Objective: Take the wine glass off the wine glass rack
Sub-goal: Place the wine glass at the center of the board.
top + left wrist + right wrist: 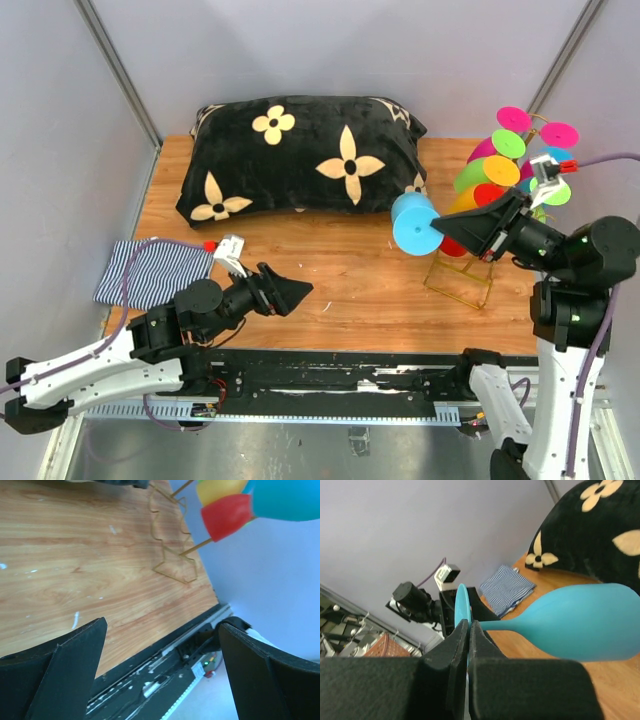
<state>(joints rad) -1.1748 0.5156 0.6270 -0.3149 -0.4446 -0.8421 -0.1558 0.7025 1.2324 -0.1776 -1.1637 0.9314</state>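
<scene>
A light blue wine glass (413, 222) hangs tilted in the air, just left of the wine glass rack (460, 280), a gold wire stand at the table's right. My right gripper (470, 228) is shut on the glass's flat foot (461, 605), and the bowl (580, 622) points down and toward the back. Several other coloured glasses (500, 165) still hang on the rack's rails. My left gripper (290, 292) is open and empty, well above the wood near the front edge. In the left wrist view its fingers (75, 655) frame the table's front edge.
A black pillow with cream flowers (300, 150) lies across the back of the table. A folded striped cloth (150, 272) sits at the left edge. The black rail (330, 375) runs along the front. Grey walls enclose the sides and back.
</scene>
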